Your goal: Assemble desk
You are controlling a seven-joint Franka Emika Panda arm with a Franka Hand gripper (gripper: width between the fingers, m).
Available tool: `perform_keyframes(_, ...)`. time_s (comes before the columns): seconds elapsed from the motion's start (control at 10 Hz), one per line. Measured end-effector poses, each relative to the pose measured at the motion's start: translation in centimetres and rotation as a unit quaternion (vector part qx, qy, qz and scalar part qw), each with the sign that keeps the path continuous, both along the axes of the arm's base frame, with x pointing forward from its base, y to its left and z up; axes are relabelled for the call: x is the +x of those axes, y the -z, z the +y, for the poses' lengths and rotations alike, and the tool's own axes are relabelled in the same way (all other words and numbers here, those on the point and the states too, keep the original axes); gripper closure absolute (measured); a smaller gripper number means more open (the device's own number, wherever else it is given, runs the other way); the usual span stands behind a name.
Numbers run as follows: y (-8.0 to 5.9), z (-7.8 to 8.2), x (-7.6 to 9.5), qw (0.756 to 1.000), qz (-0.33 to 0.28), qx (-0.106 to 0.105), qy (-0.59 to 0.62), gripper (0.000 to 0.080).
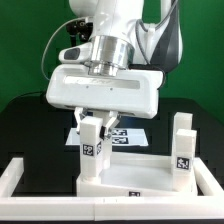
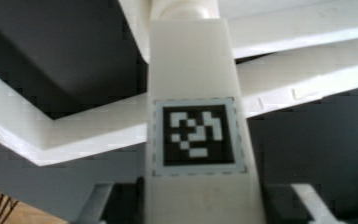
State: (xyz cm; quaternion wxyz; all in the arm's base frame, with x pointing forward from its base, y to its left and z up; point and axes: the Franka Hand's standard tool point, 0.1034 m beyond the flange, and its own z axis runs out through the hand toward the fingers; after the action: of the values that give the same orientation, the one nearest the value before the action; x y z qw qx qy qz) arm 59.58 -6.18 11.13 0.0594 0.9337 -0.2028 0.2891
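The desk's flat white top panel [image 1: 125, 178] lies on the black mat. A white block leg [image 1: 92, 147] with a black-and-white tag stands upright on the panel's end at the exterior view's left. My gripper [image 1: 92, 122] is directly above it, with its fingers down on either side of the leg's top. In the wrist view the leg [image 2: 197, 110] fills the middle. Both fingers [image 2: 108, 203] are closed on its sides, so the gripper [image 2: 208, 205] is holding it. Two more tagged legs [image 1: 183, 152] stand on the panel's end at the exterior view's right.
The marker board [image 1: 128, 136] lies on the mat behind the panel. A large white rail [image 1: 20, 180] frames the mat along the front and both sides, close to the panel. A green wall is behind the arm.
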Motion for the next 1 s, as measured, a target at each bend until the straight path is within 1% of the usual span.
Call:
perform_keyframes(0.2, 0.01, -0.04, 0.08, 1.000, -0.010, -0.006, -0.001, 0.0511)
perform_keyframes(0.5, 0.01, -0.04, 0.09, 1.000, -0.009, -0.007, -0.004, 0.0511)
perform_keyframes(0.6, 0.01, -0.04, 0.09, 1.000, -0.009, -0.008, -0.005, 0.0321)
perform_keyframes(0.7, 0.00, -0.04, 0.10, 1.000, -0.008, -0.010, -0.007, 0.0189)
perform_keyframes(0.8, 0.00, -0.04, 0.10, 1.000, -0.007, -0.011, -0.009, 0.0189)
perform_keyframes(0.9, 0.00, -0.05, 0.10, 1.000, -0.007, -0.012, -0.010, 0.0161)
perform_keyframes(1.0, 0.00, -0.04, 0.10, 1.000, -0.007, -0.012, -0.012, 0.0152)
